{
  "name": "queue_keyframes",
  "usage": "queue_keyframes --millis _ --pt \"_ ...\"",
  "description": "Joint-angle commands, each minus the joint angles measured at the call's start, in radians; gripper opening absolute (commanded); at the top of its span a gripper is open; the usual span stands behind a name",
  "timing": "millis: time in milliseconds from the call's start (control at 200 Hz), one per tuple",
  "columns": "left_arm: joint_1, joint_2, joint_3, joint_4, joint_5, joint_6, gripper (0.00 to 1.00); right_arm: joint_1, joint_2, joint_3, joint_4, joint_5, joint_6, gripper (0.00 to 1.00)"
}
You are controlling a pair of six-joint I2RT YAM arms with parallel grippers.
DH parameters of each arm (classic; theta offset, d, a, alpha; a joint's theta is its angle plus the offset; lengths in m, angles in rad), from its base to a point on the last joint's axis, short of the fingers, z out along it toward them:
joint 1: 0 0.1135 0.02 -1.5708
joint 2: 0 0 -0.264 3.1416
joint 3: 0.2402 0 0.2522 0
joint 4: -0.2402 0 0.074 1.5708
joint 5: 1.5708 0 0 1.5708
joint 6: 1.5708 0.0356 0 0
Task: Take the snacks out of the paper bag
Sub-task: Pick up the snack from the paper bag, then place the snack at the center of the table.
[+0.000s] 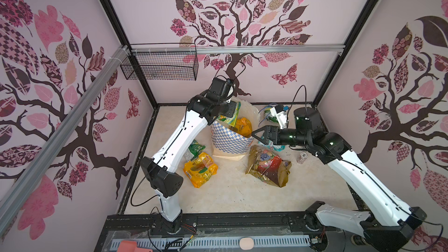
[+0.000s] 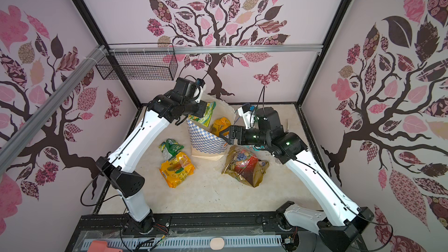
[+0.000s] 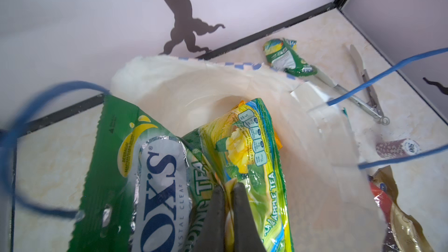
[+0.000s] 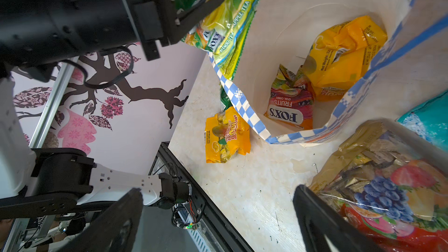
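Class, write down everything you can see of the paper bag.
The paper bag stands upright on the table, mouth open and crumpled. Outside is blue-and-white check, inside plain white, base tan, with thin blue cord handles. An orange packet and a FOX'S fruits packet lie inside. Green-yellow packets, pinched by the left gripper, rise from its mouth at the rim.
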Motion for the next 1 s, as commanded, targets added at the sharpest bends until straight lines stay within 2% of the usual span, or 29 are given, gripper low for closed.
queue_keyframes --millis 0,200,315,510,740,990 --pt "-0.024 -0.087 0.073 0.041 -0.041 0.032 0.0 0.004 -0.021 0.001 0.015 0.017 0.009 1.0" --pt "-0.059 -0.174 0.099 0.039 -0.027 -0.003 0.0 0.003 -0.034 -0.009 0.032 0.039 0.018 1.0" --pt "-0.074 -0.268 0.046 0.057 0.02 -0.061 0.0 0.004 -0.046 -0.024 0.046 0.069 0.023 1.0" --pt "-0.086 -0.486 -0.175 0.113 0.048 -0.187 0.0 0.005 -0.059 -0.042 0.042 0.121 0.019 1.0" --pt "-0.089 -0.7 -0.492 0.124 0.02 -0.328 0.0 0.003 -0.074 -0.079 0.053 0.143 0.027 1.0" --pt "-0.094 -0.831 -0.824 0.24 0.133 -0.536 0.0 0.003 -0.08 -0.119 0.079 0.139 0.056 1.0"
